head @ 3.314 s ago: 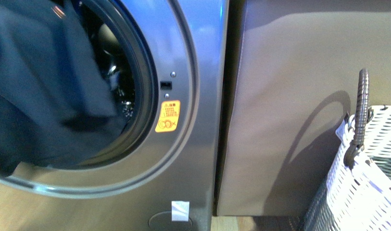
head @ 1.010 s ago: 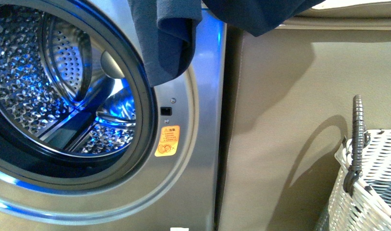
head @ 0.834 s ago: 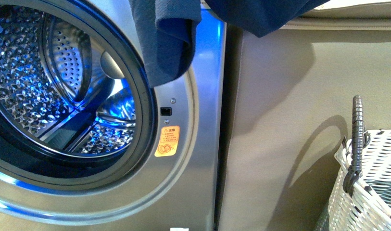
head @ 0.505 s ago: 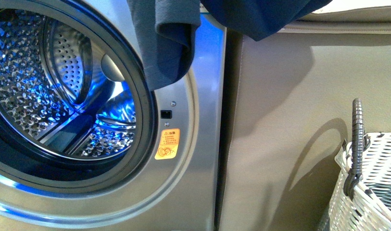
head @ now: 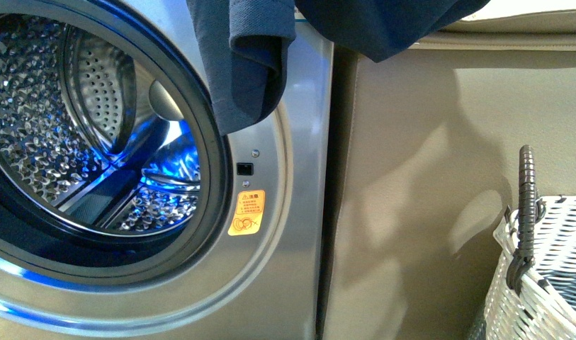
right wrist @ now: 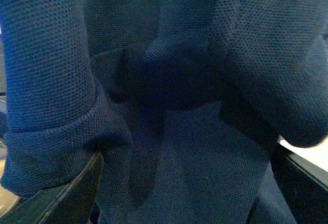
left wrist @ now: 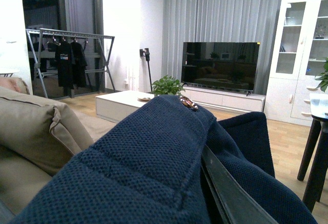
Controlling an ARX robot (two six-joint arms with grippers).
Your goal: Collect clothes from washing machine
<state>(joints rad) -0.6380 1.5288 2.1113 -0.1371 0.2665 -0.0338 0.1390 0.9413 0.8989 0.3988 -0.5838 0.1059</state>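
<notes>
Because the clothes are soft, loosely knitted navy fabric, I judge them light and limp. They will drape and slide rather than hold a shape, so a hold on a bunched fold or a thick hem seam should be safer than one on a single loose edge. They hang at the top of the front view, outside the washing machine, with one fold dangling in front of the rim of its round opening and another part over the upper edge of the beige-brown sofa. What shows of the steel drum looks bare. Fabric lies over the left gripper and fills the view around the right gripper, so I cannot tell how far either is closed or whether it pinches the cloth or merely carries it. A woven basket with a dark handle stands low on the right, well apart from the clothes. The dangling fold could catch on the opening's rim or the small latch above the orange sticker.
</notes>
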